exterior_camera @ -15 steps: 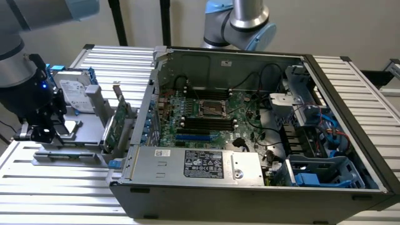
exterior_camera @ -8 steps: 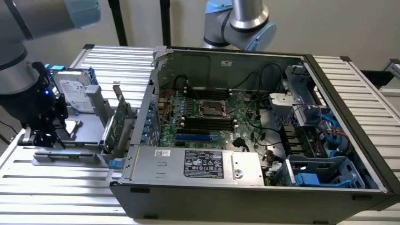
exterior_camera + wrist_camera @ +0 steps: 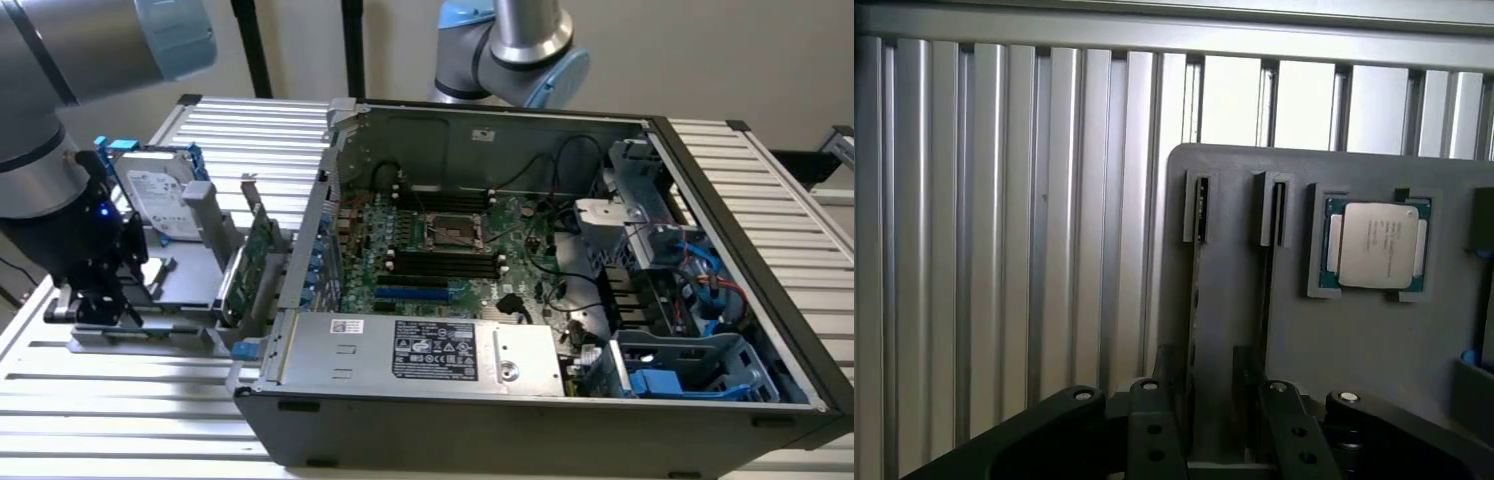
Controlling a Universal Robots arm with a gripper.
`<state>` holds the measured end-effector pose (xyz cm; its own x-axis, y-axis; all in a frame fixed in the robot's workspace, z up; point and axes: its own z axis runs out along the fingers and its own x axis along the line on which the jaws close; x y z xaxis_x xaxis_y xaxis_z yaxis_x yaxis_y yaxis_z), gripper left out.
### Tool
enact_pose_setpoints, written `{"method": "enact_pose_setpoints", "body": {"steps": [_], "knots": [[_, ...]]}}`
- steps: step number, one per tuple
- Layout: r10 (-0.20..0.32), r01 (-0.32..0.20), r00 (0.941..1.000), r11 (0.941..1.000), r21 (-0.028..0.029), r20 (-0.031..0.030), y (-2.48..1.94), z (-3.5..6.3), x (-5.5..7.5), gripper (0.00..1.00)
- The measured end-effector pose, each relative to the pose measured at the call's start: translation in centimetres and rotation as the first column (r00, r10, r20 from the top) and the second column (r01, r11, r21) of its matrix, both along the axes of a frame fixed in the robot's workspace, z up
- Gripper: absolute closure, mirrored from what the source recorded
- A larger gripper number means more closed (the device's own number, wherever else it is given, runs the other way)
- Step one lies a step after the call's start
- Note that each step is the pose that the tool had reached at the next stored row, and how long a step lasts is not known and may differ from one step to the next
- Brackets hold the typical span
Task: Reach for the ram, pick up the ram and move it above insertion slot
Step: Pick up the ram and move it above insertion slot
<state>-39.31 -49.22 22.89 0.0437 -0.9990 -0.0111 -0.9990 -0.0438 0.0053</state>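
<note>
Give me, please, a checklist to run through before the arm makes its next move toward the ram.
1. Fingers apart: ok.
2. Ram standing on edge in the gray holder: ok.
3. Gripper centred on the ram: cannot tell; a second holder slot sits close beside it.
4. Ram gripped: not ok, the fingers are not closed on it.
5. Insertion slot free of sticks: ok, it looks empty.
6. Computer case open for access: ok.
</note>
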Motion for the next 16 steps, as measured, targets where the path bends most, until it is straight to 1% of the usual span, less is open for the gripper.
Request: {"method": "enact_pose_setpoints", "body": {"steps": [8,16], "knots": [[-0.011,0.011,0.9999,0.9999,0.0000,0.0000,-0.14,-1.34,-0.1,0.64],[-0.021,0.021,0.9998,0.9998,0.0000,0.0000,-0.20,-2.01,-0.1,0.64]]}}
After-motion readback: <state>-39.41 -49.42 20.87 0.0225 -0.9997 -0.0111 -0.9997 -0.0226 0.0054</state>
